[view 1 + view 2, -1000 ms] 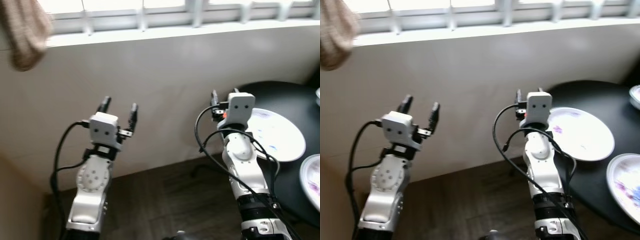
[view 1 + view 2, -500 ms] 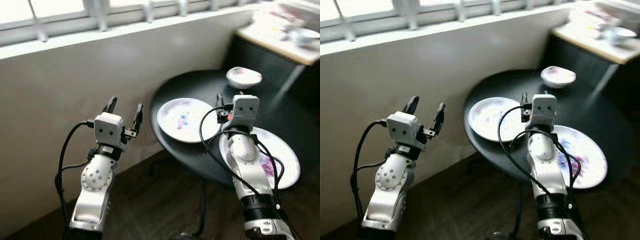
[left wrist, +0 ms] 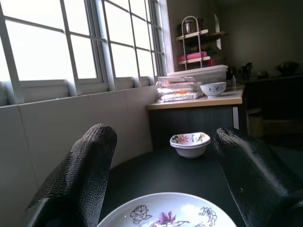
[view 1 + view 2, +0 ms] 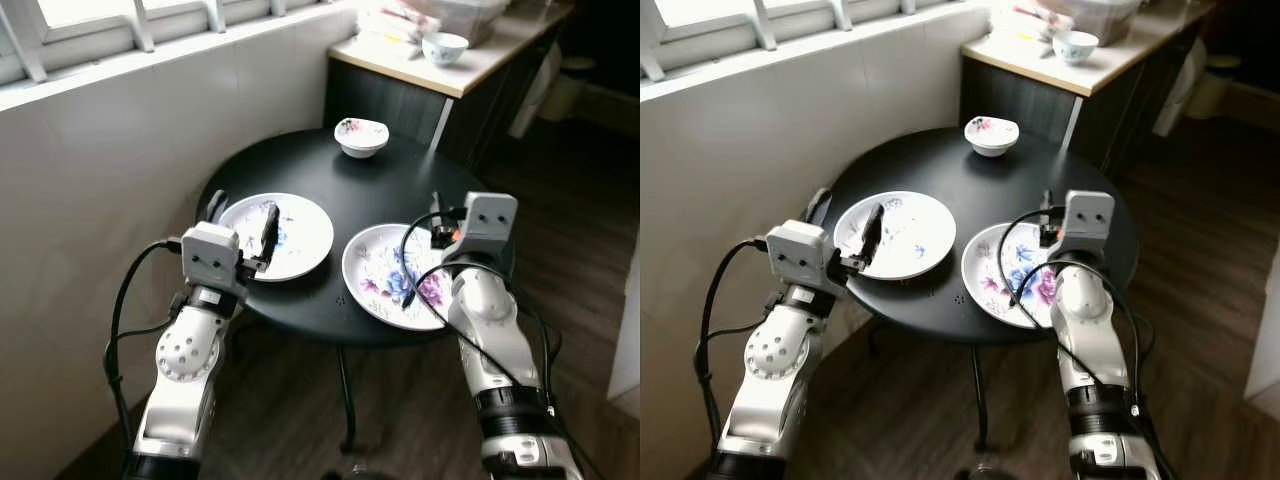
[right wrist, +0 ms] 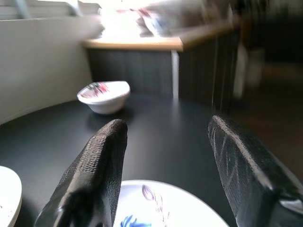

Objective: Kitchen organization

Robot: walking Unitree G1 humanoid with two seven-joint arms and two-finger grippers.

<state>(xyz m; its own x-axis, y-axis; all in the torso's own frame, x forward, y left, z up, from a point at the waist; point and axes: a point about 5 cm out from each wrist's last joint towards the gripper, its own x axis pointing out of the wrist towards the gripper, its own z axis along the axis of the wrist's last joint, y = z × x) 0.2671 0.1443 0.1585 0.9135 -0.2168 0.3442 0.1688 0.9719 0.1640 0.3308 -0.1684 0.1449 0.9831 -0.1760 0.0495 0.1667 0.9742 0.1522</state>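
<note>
A round black table (image 4: 300, 165) carries two white flowered plates and a small flowered bowl (image 4: 361, 135) at its far side. My left gripper (image 4: 242, 215) is open and hangs just above the left plate (image 4: 300, 235); in the left wrist view the plate's rim (image 3: 165, 213) lies below the fingers (image 3: 80, 175), with the bowl (image 3: 190, 143) beyond. My right gripper (image 4: 450, 205) is open above the near right edge of the right plate (image 4: 385, 275). The right wrist view looks past that plate (image 5: 161, 208) to the bowl (image 5: 104, 94). Neither gripper holds anything.
A dark cabinet with a light counter (image 4: 470, 65) stands behind the table, holding a blue-patterned bowl (image 4: 444, 47) and stacked packets. A white tiled wall (image 4: 110, 150) under the window runs along the left. Wooden floor (image 4: 580, 230) lies open to the right.
The view has swung right, from the wall to the whole table and the counter. Both grippers now hang over the plates, still open and in the same pose.
</note>
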